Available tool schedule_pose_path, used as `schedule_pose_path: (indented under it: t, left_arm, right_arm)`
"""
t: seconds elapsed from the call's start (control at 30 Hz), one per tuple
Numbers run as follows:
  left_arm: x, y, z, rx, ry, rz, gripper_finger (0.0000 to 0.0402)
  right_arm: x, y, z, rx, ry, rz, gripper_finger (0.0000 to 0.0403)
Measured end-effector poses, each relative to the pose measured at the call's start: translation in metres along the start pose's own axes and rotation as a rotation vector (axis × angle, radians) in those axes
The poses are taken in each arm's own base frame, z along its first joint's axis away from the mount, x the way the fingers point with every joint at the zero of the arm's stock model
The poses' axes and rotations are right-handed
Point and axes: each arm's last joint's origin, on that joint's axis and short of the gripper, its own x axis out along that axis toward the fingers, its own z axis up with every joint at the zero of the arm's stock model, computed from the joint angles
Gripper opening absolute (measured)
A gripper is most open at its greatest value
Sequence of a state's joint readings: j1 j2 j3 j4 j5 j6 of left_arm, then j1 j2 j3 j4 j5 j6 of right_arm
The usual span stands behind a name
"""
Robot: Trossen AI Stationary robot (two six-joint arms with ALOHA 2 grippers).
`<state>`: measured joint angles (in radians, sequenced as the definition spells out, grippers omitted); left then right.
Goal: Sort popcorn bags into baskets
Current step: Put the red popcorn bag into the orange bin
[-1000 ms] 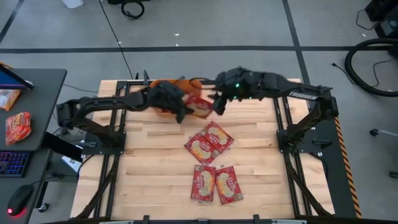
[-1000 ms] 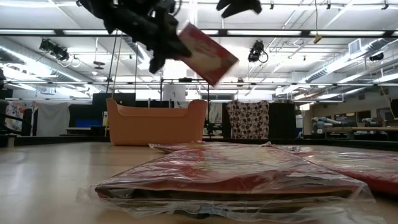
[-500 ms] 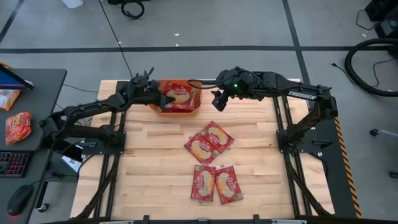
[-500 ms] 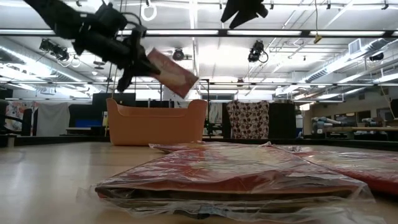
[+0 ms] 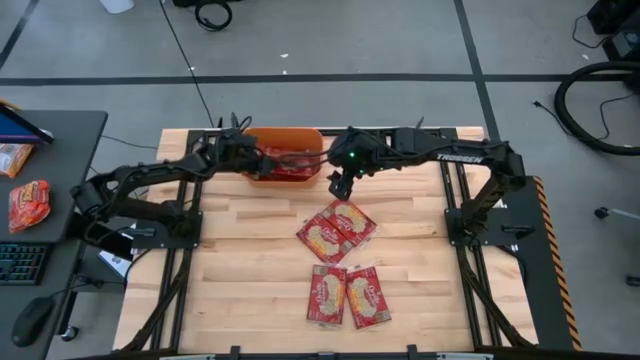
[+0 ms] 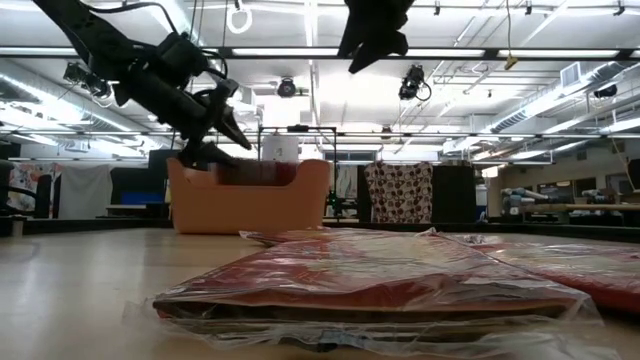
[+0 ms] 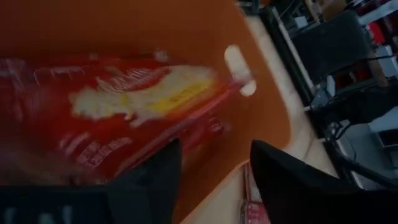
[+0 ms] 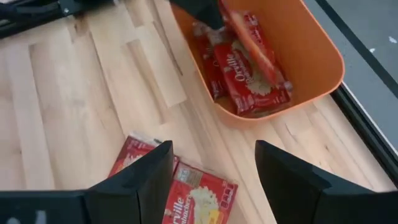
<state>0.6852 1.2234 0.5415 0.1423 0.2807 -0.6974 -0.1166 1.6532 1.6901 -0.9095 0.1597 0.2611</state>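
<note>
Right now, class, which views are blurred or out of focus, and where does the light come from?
Left wrist view: soft and smeared, the popcorn bag in the orange basket barely legible. Low view: nearest packet looms large; bright ceiling lights leave the left gripper dark. High view: even light. Right wrist view: the sharpest, label print readable.

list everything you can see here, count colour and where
popcorn bags on the table: four, red with cream-yellow labels, two overlapping at mid-table, two side by side nearer the front edge
popcorn bags in the basket: several, red, piled inside; exact count unclear
basket: one, orange, at the table's far edge
table: one, light wood
desk: one, dark, beside the table, with red packets, a keyboard and a mouse on it
left gripper: dark, fingers open over the basket
right gripper: dark, fingers open, raised beside the basket above the table bags
</note>
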Motion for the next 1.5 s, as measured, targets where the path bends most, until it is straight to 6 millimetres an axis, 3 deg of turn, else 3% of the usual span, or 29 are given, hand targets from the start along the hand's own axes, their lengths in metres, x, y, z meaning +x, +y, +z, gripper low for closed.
schedule_pose_path:
  t: [0.2, 0.4, 0.6, 0.8, 1.0, 1.27, 1.37, 1.5]
  left_arm:
    - [-0.017, -0.018, 0.020, 0.095, -0.034, -0.026, 0.0221]
    - [-0.025, -0.057, 0.020, 0.338, -0.007, -0.105, 0.0205]
    - [-0.023, -0.098, -0.016, 0.654, 0.103, -0.306, 0.0202]
    - [-0.024, -0.123, -0.052, 0.666, 0.179, -0.356, 0.0207]
    - [-0.014, -0.128, -0.079, 0.522, 0.289, -0.279, 0.0202]
    - [0.027, -0.114, -0.115, 0.304, 0.492, -0.130, 0.0189]
    - [0.035, -0.112, -0.128, 0.341, 0.529, -0.114, 0.0188]
    - [0.038, -0.115, -0.146, 0.571, 0.506, -0.104, 0.0188]
  right_arm:
    - [-0.007, 0.001, -0.001, -0.017, 0.008, 0.055, 0.0231]
    - [0.006, 0.011, -0.008, -0.044, 0.039, 0.112, 0.0231]
    - [0.034, 0.020, -0.034, -0.024, 0.136, 0.126, 0.0231]
    - [0.055, 0.033, -0.072, -0.022, 0.271, 0.129, 0.0231]
    - [0.070, 0.054, -0.108, -0.012, 0.306, 0.134, 0.0231]
    - [0.078, 0.068, -0.134, 0.011, 0.286, 0.086, 0.0231]
    - [0.079, 0.071, -0.140, 0.032, 0.300, 0.084, 0.0231]
    - [0.082, 0.073, -0.147, 0.035, 0.294, 0.087, 0.0231]
